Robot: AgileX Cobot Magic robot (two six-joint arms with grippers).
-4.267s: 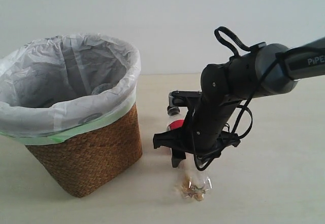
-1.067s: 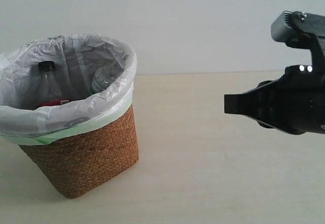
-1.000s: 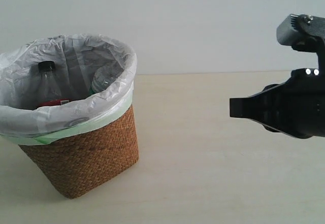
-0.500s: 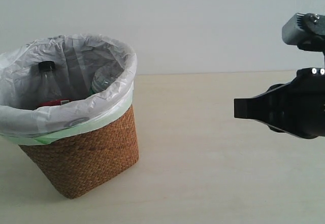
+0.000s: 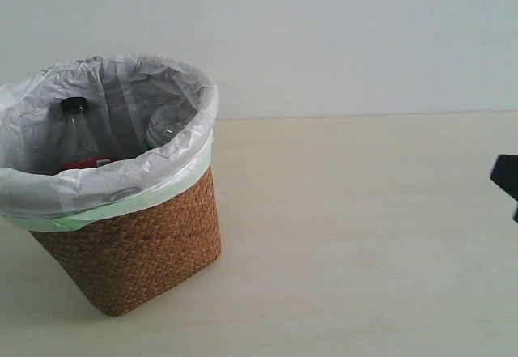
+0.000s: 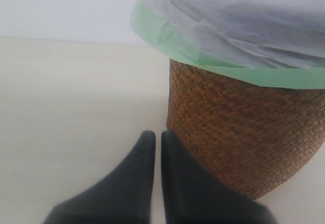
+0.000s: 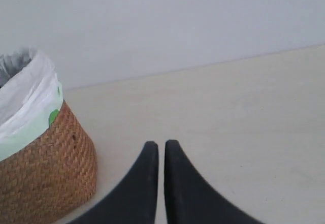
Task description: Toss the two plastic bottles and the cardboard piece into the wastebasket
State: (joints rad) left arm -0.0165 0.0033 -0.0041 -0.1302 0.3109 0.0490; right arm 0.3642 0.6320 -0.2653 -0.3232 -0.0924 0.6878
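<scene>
Inside wicker wastebasket [image 5: 137, 244], against white bag liner [image 5: 121, 90]: black-capped bottle [image 5: 77, 126] with red label, upright; second clear bottle [image 5: 164, 125] near it; left gripper [image 6: 153, 138] pressed together, empty, low beside basket wall; right gripper [image 7: 157, 149] pressed together, empty, well apart from basket, above table [image 5: 348, 235].

- Bench [image 5: 348, 235]: a pale, cream-coloured surface with a matt finish. It filled the lower half of the exterior view and ran back to a straight, level far edge. Both wrist views showed the same surface in the same light tone.
- Wall [image 5: 324, 33]: a plain grey-white backdrop that rose directly behind the bench's far edge. It was uniform in tone, evenly lit, and appeared in all three views.
</scene>
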